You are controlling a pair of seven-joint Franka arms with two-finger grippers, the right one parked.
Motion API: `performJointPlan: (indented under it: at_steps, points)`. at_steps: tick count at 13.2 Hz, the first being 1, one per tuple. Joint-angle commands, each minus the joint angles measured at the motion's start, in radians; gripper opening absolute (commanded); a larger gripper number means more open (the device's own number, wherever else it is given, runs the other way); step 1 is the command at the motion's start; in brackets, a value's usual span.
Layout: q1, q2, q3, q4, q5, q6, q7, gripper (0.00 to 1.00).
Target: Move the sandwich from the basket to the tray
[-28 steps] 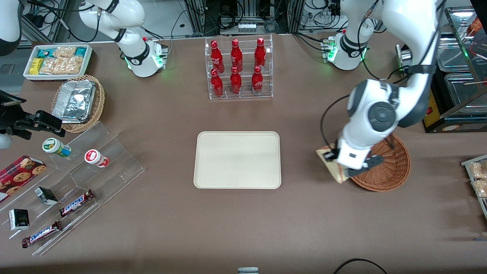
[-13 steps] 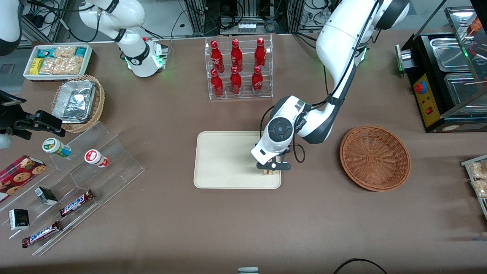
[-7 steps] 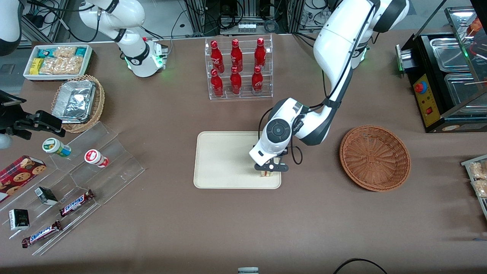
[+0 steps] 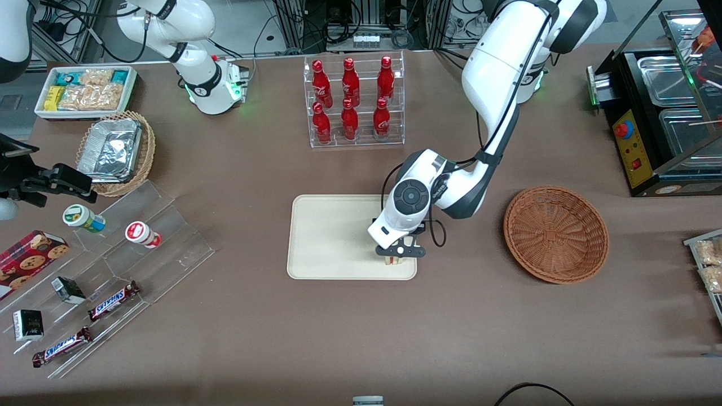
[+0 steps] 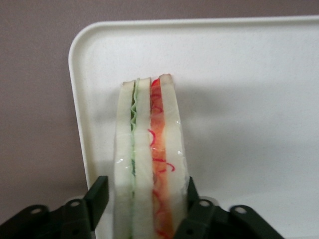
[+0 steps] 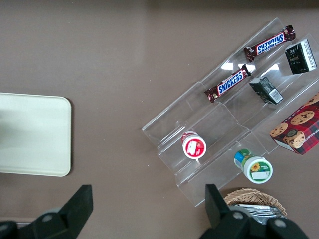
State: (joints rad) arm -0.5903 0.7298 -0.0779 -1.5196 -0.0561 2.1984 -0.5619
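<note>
Arm's carried the sandwich (image 5: 149, 159) out of the basket (image 4: 555, 234). It's now upright on edge over the tray (image 4: 333, 237) corner nearest the basket, end effector (image 4: 396, 256) directly above, opening across its flat faces; just let go.

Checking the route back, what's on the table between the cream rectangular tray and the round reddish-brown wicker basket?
Only bare brown tabletop between cream tray and wicker basket in the front view; the gripper is releasing the sandwich over the tray.

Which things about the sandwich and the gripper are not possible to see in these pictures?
- Front view: the sandwich is mostly covered by the gripper, so its shape is hidden.
- Left wrist view: the sandwich's base is cut off at the picture edge, so contact with the tray is unclear.
- The basket's contents: none visible.
</note>
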Motion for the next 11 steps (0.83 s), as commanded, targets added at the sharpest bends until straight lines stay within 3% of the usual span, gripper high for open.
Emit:
performJointPlan:
  at_steps: [1, 4, 11]
  points:
    - [-0.012, -0.062, 0.010, 0.007, 0.018, -0.069, -0.021, 1.00]
    - [0.053, -0.194, 0.026, 0.004, 0.036, -0.253, -0.010, 1.00]
    - [0.294, -0.506, 0.052, -0.113, 0.050, -0.377, -0.007, 1.00]
